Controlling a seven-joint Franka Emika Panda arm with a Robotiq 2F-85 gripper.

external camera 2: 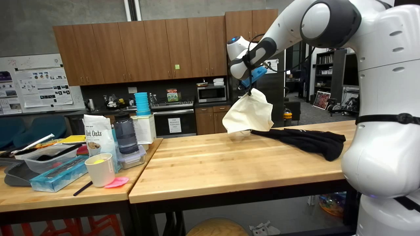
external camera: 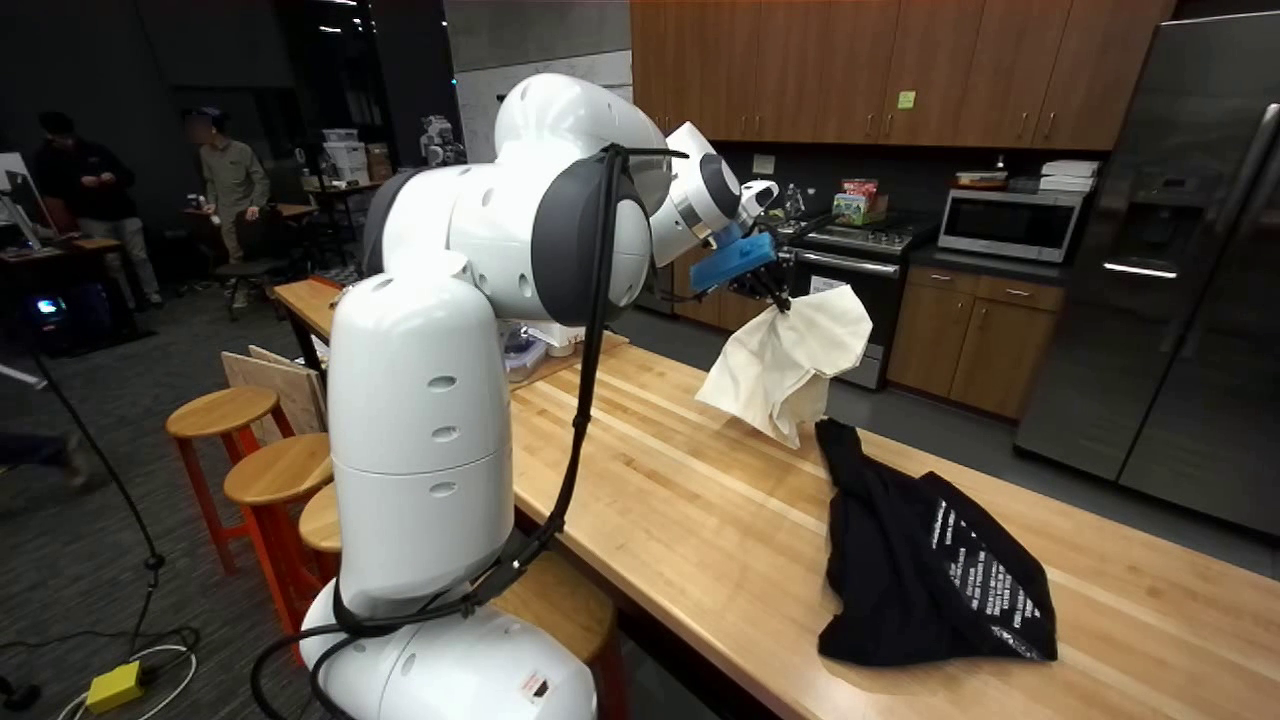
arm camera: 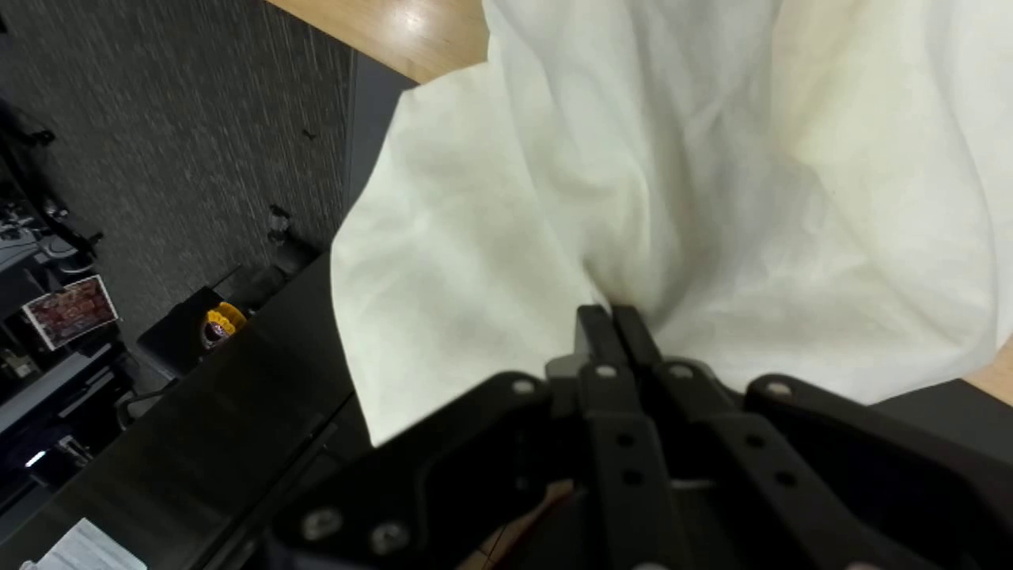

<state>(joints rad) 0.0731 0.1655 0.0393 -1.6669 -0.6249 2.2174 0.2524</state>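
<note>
Above the wooden table: the cream cloth, hung toward the long edge that faces the oven; held only by its upper part, it takes its shape from its own weight.
Gripper: at twelve o'clock on the cloth in both exterior views. I have it clamped on a pinch of the cream cloth; the layer is thin, so the fingertips all but meet, and I judge that their squeeze bears the load.
Creases, wrist view: the cloth fans from eight o'clock through twelve to four about the fingertips; a single gripping place would explain why they gather there.
Hem: at six o'clock, close over the wood; whether it brushes the surface I cannot tell.
Black garment: at five o'clock from the cloth in an exterior view, rumpled, white lettering uppermost. The table carries it, so it needs no grip.
Neighbouring worktop: between eight and nine o'clock from the cloth in an exterior view. An oats bag, a dark bottle and a mug stand upright there, well apart from the cloth, which probably keeps them out of its swing.
</note>
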